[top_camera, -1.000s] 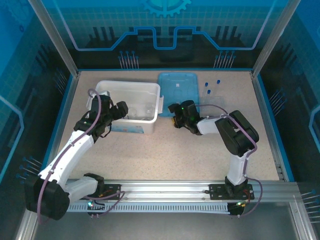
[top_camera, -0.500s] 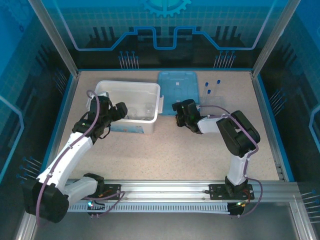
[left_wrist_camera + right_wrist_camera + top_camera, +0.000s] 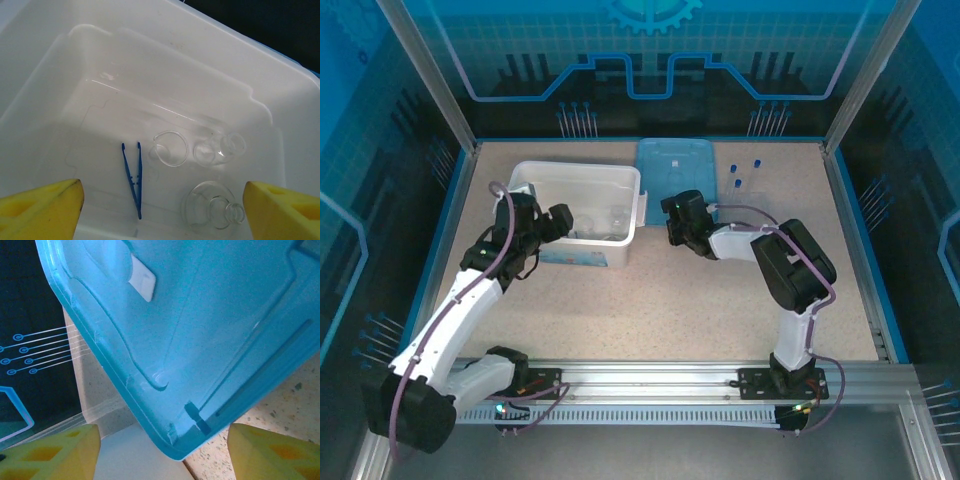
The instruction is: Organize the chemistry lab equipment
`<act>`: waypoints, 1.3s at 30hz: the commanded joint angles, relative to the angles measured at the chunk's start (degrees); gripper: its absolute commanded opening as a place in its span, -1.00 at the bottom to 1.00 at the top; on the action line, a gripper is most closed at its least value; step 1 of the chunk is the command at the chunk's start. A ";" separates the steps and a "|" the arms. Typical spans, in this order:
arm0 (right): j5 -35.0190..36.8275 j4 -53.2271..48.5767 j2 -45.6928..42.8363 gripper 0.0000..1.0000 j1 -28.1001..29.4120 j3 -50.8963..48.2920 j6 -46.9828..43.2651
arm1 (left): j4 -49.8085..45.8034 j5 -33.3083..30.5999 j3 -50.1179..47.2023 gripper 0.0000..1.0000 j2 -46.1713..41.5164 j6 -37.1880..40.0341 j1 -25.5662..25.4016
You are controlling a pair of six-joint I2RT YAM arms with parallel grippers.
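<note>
tweezers (image 3: 137, 201) lie inside white tub (image 3: 165, 65)

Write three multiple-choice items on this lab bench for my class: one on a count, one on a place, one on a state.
1. How many blue-capped tubes are on the table, right of the light-blue lid in the top view? A one; B three; C five.
2. Where are the blue tweezers? A on the lid; B on the table; C inside the white tub.
3. How is the left end effector? A open, holding nothing; B shut on the tweezers; C shut on the lid.

Key: 1 B, three blue caps show beside the lid. 2 C, they lie on the tub's floor. 3 A, its yellow fingers stand wide apart above the tub.
</note>
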 commanded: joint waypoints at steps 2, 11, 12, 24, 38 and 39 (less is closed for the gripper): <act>2.24 -1.67 0.88 0.39 1.63 0.71 1.25 | -1.16 -1.57 0.90 0.68 -1.43 -0.38 -0.12; 1.97 -0.88 2.11 0.40 2.35 -0.36 2.58 | -1.13 -1.57 0.73 0.68 -1.61 -0.37 -0.12; 1.93 -0.97 2.47 0.40 2.20 0.01 2.61 | -0.96 -1.57 0.56 0.68 -1.61 -0.38 -0.12; 3.01 -1.26 5.13 0.40 -0.45 2.43 2.34 | -0.97 -1.09 0.54 0.68 -1.79 -0.48 -0.12; 3.90 -0.74 7.86 0.39 -3.17 6.08 3.73 | -1.59 -1.22 1.07 0.68 -1.79 -0.47 -0.17; 4.08 -0.20 7.91 0.40 -3.27 6.02 3.74 | -1.60 -1.17 1.08 0.68 -1.86 -0.54 -0.19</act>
